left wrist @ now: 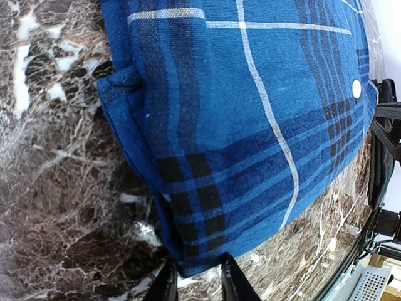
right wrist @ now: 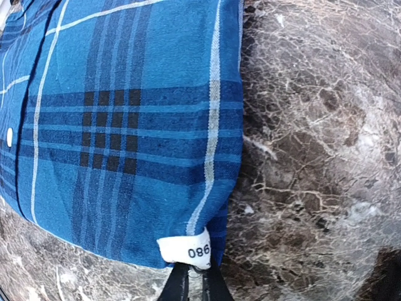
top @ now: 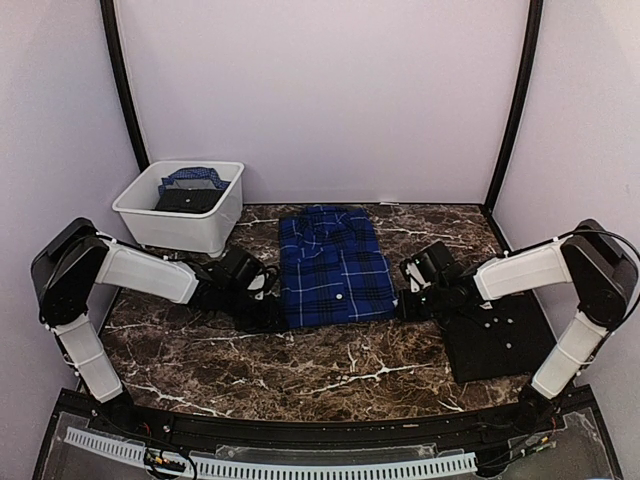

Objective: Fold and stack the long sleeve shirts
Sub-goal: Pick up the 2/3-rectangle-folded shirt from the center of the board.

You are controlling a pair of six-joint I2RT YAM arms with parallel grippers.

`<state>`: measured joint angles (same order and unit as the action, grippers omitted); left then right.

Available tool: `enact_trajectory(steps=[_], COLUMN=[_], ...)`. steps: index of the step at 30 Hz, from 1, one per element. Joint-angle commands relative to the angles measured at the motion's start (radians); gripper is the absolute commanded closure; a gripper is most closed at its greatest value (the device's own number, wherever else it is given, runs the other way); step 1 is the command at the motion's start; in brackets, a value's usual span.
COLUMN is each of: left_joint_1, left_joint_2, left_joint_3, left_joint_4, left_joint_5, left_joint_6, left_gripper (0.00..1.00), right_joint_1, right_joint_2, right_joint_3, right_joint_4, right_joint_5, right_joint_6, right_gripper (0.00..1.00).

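The royal-blue plaid shirt [top: 335, 268] lies folded in the middle of the table. My left gripper [top: 272, 308] is at its near left corner. In the left wrist view the corner of the plaid shirt [left wrist: 250, 125] fills the gap between the two fingers, and the left gripper [left wrist: 199, 283] is closing on it. My right gripper [top: 403, 300] is at the near right corner. In the right wrist view the right gripper [right wrist: 195, 283] is pinched narrow on the plaid shirt [right wrist: 125, 125] just under a white tag [right wrist: 188, 249]. The black shirt [top: 497, 335] lies folded at the right.
A white plastic tub [top: 225, 215] with dark and blue cloth in it stands at the back left. The tabletop is dark marble [top: 330, 365]. Walls close in the back and both sides. A black rail runs along the near edge.
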<state>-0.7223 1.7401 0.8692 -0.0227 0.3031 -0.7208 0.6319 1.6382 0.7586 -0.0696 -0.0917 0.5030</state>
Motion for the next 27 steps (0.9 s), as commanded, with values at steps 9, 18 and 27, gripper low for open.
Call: enact_trajectory(steps=[9, 18, 27], left_joint_1=[-0.006, -0.027, -0.078], left_joint_2=[0.006, -0.118, -0.333], left_joint_3=[0.002, -0.104, -0.172], left_joint_4=[-0.054, -0.101, -0.207], left_joint_5=[-0.038, -0.062, -0.118], left_joint_6=[-0.018, -0.043, -0.067], left_gripper=[1.0, 1.0, 1.0], right_joint_1=[0.036, 0.111, 0.212], right_joint_2=[-0.048, -0.172, -0.349], right_joint_3=[-0.053, -0.155, -0.2], right_joint_4=[0.019, -0.009, -0.106], right_joint_5=[0.009, 0.02, 0.072], right_joint_6=[0.022, 0.103, 0.191], right_gripper=[1.0, 1.0, 1.0])
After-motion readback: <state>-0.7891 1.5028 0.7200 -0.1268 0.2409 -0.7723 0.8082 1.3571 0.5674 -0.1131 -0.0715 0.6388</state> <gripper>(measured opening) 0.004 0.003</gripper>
